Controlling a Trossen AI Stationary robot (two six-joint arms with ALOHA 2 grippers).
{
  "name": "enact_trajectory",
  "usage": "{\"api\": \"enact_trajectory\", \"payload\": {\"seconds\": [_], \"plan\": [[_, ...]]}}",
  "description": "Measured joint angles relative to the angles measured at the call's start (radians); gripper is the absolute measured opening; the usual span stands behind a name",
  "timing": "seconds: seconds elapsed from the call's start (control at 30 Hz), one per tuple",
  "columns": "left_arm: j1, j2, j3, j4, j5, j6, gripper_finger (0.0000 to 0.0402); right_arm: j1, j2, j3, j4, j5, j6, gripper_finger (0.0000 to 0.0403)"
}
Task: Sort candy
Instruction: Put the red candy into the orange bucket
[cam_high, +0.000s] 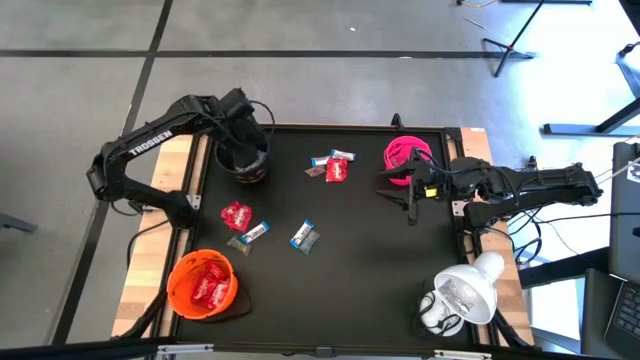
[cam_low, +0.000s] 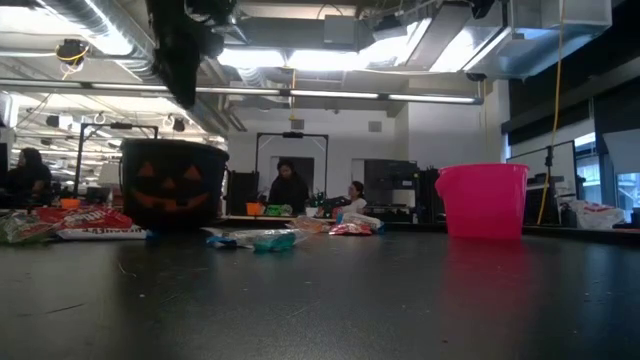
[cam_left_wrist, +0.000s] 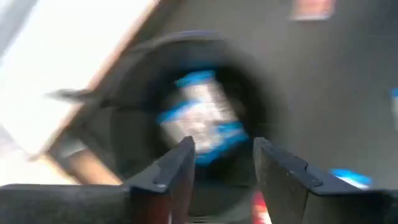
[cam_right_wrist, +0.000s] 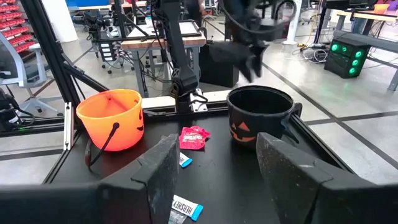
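My left gripper (cam_left_wrist: 221, 146) hangs open over the black pumpkin-face bowl (cam_high: 244, 163), near the table's far left. A blue-and-white candy (cam_left_wrist: 200, 118) shows blurred inside that bowl (cam_left_wrist: 134, 124), beyond the fingertips. Whether it is resting or falling, I cannot tell. My right gripper (cam_high: 408, 205) waits open at the table's right, beside the pink bowl (cam_high: 407, 154). Loose candy lies on the black mat: a red one (cam_high: 236, 215), blue-and-white ones (cam_high: 255, 233) (cam_high: 304, 235), and a mixed cluster (cam_high: 333, 166). The orange bowl (cam_high: 203, 283) holds red candy.
A white lamp-like object (cam_high: 460, 295) stands at the table's near right corner. Candy lies on the black mat (cam_high: 360, 270) between the bowls. In the low view, the black bowl (cam_low: 173, 185) and the pink bowl (cam_low: 482, 200) stand upright. People show in the room behind.
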Motion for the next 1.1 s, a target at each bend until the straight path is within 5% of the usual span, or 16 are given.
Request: {"api": "enact_trajectory", "payload": {"seconds": [0.07, 0.13, 0.3, 0.57, 1.1], "plan": [[-0.032, -0.02, 0.0, 0.004, 0.207, 0.051, 0.0157, 0.0, 0.0, 0.0, 0.0, 0.0, 0.0, 0.0213], [-0.105, -0.038, 0.002, 0.001, 0.284, 0.037, 0.0157, 0.0, 0.0, 0.0, -0.001, 0.0, 0.0, 0.0213], [-0.37, -0.036, 0.002, -0.118, 0.088, -0.002, 0.0155, 0.0, 0.0, 0.0, -0.001, 0.0, 0.0, 0.0213], [-0.682, -0.03, -0.099, -0.098, -0.004, -0.248, 0.0154, 0.0, 0.026, 0.001, 0.004, 0.0, 0.0, 0.0213], [-0.594, -0.13, -0.657, 0.219, 0.06, -0.484, 0.0156, 0.0, 0.046, 0.001, -0.004, -0.02, -0.002, 0.0213]]}}
